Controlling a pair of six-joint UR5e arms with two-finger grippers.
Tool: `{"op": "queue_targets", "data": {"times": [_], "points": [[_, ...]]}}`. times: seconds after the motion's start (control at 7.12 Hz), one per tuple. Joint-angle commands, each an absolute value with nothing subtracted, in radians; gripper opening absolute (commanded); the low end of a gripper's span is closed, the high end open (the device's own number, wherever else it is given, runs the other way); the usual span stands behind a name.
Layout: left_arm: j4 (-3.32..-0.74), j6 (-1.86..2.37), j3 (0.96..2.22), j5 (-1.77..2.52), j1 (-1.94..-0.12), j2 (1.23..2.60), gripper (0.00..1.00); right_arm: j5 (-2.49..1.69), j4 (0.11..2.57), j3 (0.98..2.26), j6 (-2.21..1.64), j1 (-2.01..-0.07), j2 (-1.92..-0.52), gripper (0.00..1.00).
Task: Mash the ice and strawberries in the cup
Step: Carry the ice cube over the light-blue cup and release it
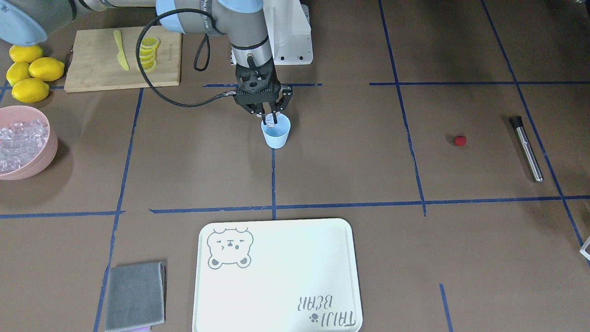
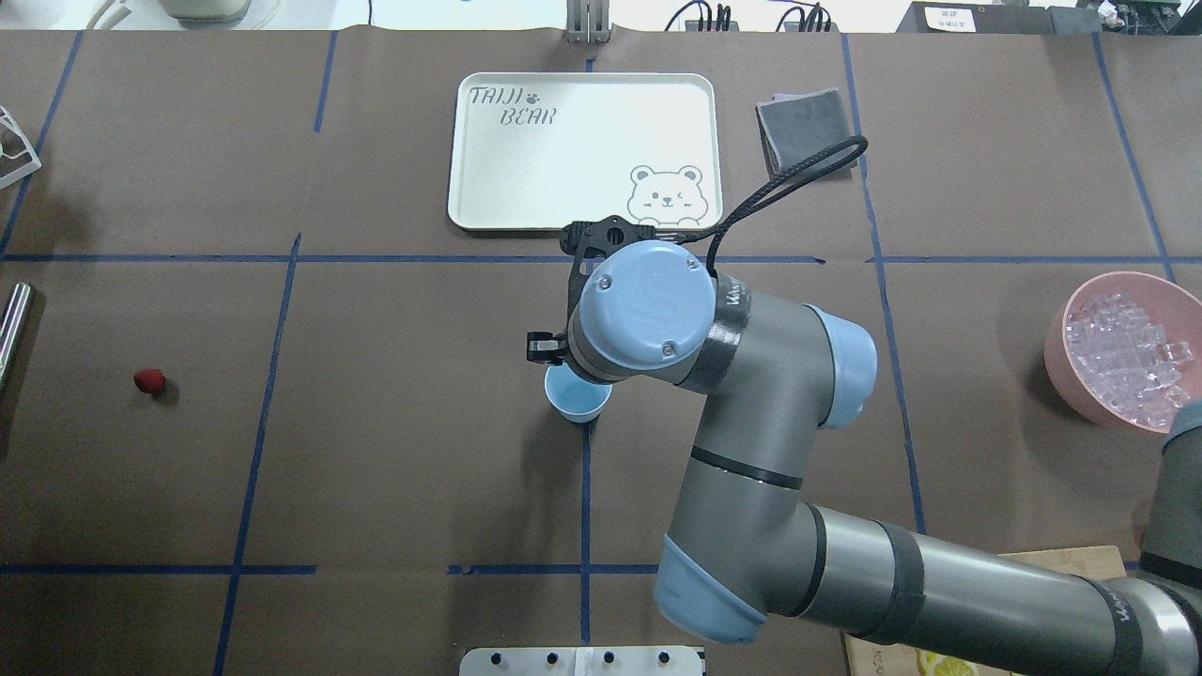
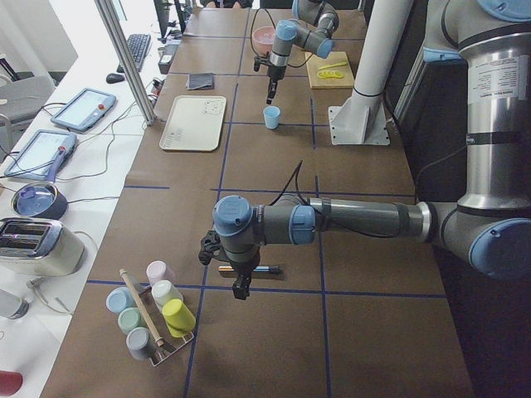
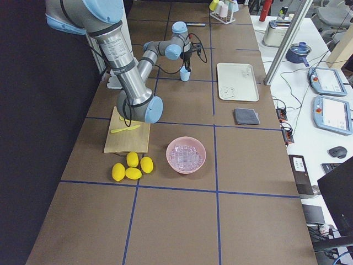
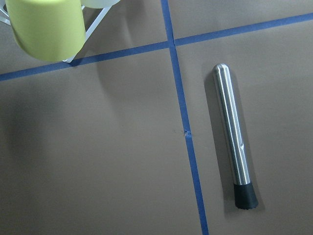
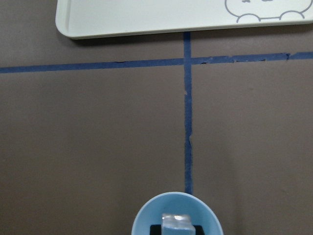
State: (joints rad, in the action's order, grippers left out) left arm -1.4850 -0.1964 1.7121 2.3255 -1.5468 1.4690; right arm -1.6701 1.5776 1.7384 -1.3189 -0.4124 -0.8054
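Note:
The pale blue cup (image 1: 276, 133) stands upright near the table's middle. My right gripper (image 1: 269, 121) hangs straight over the cup's rim, shut on one clear ice cube (image 6: 176, 223) held above the cup's mouth. More ice (image 1: 20, 143) fills the pink bowl (image 1: 46, 159) on my right side. The small red strawberry (image 1: 460, 140) lies alone on the table on my left side. My left gripper (image 3: 241, 290) shows only in the exterior left view, over a steel muddler (image 5: 234, 142); it is open.
A white bear tray (image 1: 276, 276) and a folded grey cloth (image 1: 134, 302) lie across the table. A cutting board (image 1: 92, 69) with lemon slices and a yellow knife sits beside whole lemons (image 1: 30, 74). A rack of cups (image 3: 153, 319) stands past the muddler.

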Motion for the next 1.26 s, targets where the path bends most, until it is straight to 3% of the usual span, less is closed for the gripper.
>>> {"op": "queue_targets", "data": {"times": [0.0, 0.14, 0.28, 0.42, 1.12], "points": [[-1.485, -0.196, 1.710, 2.326, -1.548, 1.468, 1.00, -1.654, 1.591, 1.718, -1.335, -0.396, -0.782, 0.12], [-1.485, -0.196, 1.709, 2.326, -1.548, 1.468, 1.00, -1.654, 1.592, 1.717, -1.333, -0.394, -0.788, 0.16], [-1.485, -0.196, 1.713, 2.326, -1.548, 1.470, 1.00, -1.654, 1.592, 1.717, -1.333, -0.387, -0.805, 0.53], [-1.485, -0.198, 1.716, 2.326, -1.548, 1.470, 1.00, -1.652, 1.592, 1.720, -1.335, -0.371, -0.821, 0.99], [-1.488, -0.196, 1.723, 2.326, -1.546, 1.471, 1.00, -1.678, 1.595, 1.723, -1.321, -0.426, -0.818, 0.99]]}}
